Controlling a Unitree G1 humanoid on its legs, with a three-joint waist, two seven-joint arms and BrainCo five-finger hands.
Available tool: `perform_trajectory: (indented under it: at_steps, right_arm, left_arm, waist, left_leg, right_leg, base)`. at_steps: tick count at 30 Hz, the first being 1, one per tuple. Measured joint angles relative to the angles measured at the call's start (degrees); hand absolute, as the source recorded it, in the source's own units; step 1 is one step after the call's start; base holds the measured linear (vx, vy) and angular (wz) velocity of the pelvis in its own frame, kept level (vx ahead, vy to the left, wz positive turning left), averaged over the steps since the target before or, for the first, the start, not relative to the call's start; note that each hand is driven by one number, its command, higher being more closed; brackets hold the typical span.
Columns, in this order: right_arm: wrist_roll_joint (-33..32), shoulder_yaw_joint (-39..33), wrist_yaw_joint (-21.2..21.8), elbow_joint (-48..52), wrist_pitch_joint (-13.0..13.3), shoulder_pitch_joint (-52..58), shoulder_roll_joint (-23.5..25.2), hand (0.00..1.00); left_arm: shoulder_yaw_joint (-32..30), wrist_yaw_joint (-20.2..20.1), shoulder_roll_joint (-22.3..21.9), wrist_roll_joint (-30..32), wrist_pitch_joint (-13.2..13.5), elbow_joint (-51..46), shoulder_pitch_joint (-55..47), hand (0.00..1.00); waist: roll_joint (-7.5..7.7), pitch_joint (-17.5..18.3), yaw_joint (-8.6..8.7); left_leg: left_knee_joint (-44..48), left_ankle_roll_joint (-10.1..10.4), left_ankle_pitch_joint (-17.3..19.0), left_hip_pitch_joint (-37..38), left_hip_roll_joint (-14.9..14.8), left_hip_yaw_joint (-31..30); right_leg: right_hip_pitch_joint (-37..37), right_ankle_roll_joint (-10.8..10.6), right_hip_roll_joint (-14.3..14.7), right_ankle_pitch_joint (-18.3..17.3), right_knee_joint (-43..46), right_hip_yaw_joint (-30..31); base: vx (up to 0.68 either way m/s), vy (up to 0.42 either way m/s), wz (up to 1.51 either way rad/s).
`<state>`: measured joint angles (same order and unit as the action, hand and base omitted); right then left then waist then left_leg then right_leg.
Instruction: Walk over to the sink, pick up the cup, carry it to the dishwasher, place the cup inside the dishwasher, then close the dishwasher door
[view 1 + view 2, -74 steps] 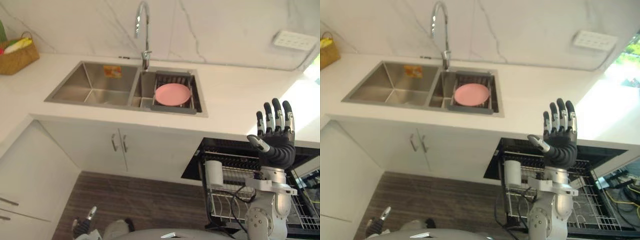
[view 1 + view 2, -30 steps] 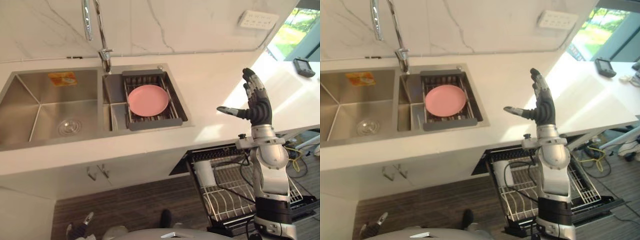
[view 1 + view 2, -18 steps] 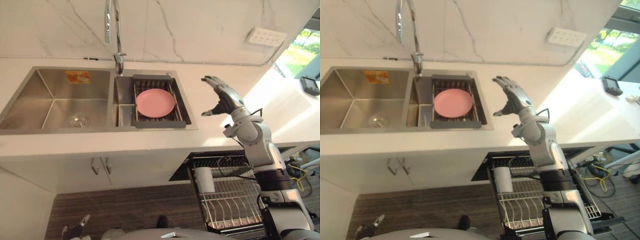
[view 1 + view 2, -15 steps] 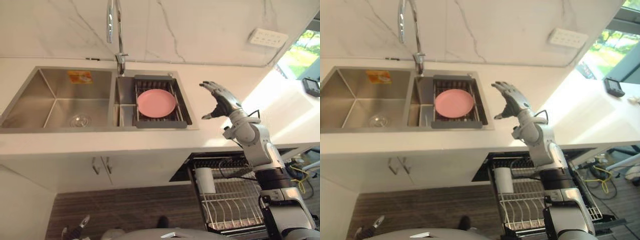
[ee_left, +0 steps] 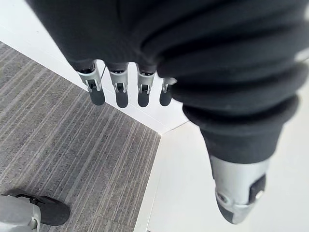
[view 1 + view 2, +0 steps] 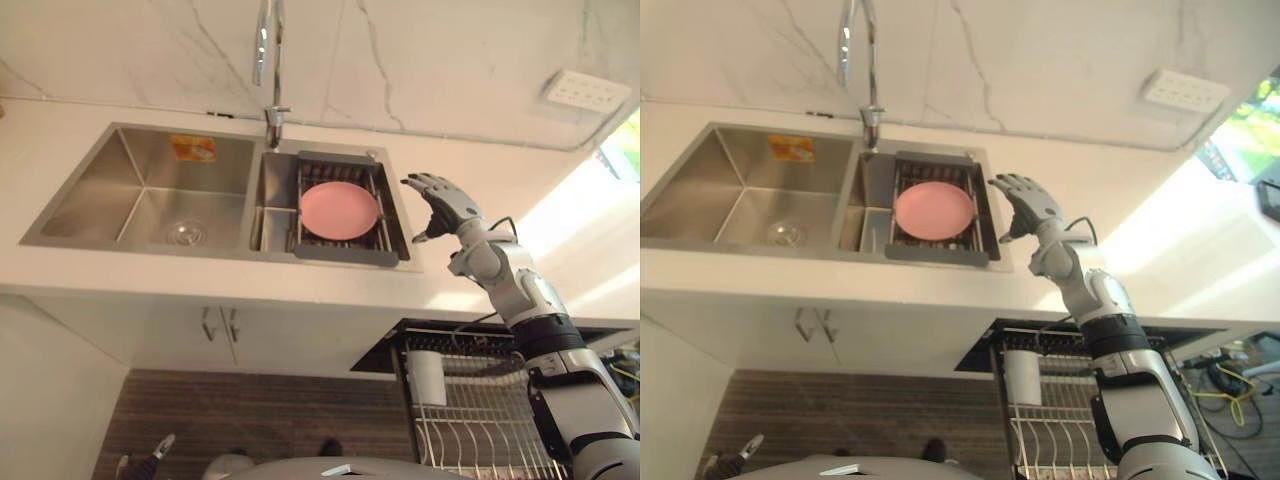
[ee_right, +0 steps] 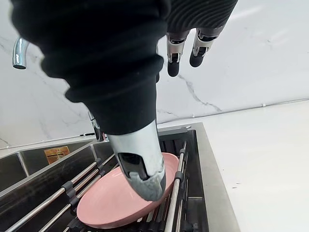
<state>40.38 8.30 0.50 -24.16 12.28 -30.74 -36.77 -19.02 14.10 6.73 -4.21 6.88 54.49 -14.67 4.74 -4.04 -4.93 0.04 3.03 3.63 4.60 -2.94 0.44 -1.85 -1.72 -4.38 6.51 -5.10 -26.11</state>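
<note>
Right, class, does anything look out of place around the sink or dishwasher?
Yes. The sink holds a pink plate on its rack, while a white cup already stands in the open dishwasher. The open right hand hovers near the plate.

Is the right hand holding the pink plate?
No, the right hand is open beside the sink, and the plate lies on the rack.

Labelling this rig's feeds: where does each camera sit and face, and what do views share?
Left eye view: head, looking down at steel double sink and round pink plate; right hand open beside them.
Right eye view: same scene, slightly offset.
Left wrist view: left hand open, facing grey striped floor.
Right wrist view: along right hand onto the plate, shared with both eyes.
</note>
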Motion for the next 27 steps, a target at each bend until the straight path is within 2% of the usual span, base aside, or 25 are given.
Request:
perform_trajectory:
  at_steps: [11, 15, 17, 18, 24, 27]
  right_arm:
    - [-1.0, 0.1, -2.4, -6.8, -0.2, -4.1, 0.0, 0.0]
    - [-4.6, 0.1, -2.5, -7.9, -1.0, -4.1, 0.1, 0.0]
    - [-8.4, 0.0, -1.5, -8.4, -2.8, -4.1, 0.1, 0.0]
    - [-16.4, 0.0, 2.7, -8.6, -0.7, -4.1, 0.0, 0.0]
    - [-16.5, 0.0, 2.9, -8.6, -0.7, -4.1, 0.0, 0.0]
    - [-18.5, -0.1, 5.5, -8.6, -1.1, -4.1, 0.0, 0.0]
  left_arm:
    - [0.0, -0.7, 0.2, 0.0, 0.2, -2.3, -1.8, 0.0]
    - [0.0, -0.7, 0.3, -0.2, 0.5, -3.0, -1.8, 0.0]
    - [0.0, -0.8, 0.4, -0.2, 0.7, -4.6, -1.8, 0.0]
    - [0.1, -1.9, 0.5, -0.2, 1.1, -6.5, -1.8, 0.0]
    - [0.1, -1.9, 0.5, -0.2, 1.1, -6.6, -1.8, 0.0]
    - [1.2, -1.8, 0.5, -0.1, 0.7, -6.6, -1.8, 0.0]
  waist:
    - [0.84, -1.9, -1.53]
    - [1.0, -3.2, -2.74]
    - [1.14, -3.3, -2.9]
    - [2.49, -5.7, -2.95]
    - [2.51, -5.7, -2.69]
    - [2.49, -5.7, -1.95]
  left_leg:
    - [-0.4, -0.6, -1.7, -1.9, 1.4, -3.5]
    - [-0.4, -0.5, -1.8, -2.8, 1.5, -3.8]
    - [-0.4, -0.5, -2.1, -3.6, 1.5, -4.2]
    - [-0.6, -1.0, -2.6, -3.6, 2.3, -3.7]
    - [-0.6, -1.0, -2.6, -3.5, 2.3, -3.6]
    - [-0.6, -1.0, -2.6, -3.0, 2.3, -3.4]
  right_leg:
    - [0.1, -0.4, -1.4, 0.1, 0.0, -3.1]
    - [0.4, -0.6, -1.4, 0.0, 0.0, -3.3]
    - [1.4, -0.5, -1.5, 0.1, 0.0, -3.6]
    - [1.8, -0.6, -2.2, 1.2, 0.0, -2.6]
    - [1.8, -0.6, -2.2, 1.2, 0.0, -2.6]
    - [1.3, -0.6, -2.3, 1.3, 0.2, -2.4]
  base:
    - [-0.03, 0.029, 0.18]
    - [-0.03, 0.023, 0.05]
    - [0.02, 0.01, 0.08]
    - [0.03, 0.01, 0.05]
    - [0.0, 0.0, 0.0]
    - [0.0, 0.0, 0.0]
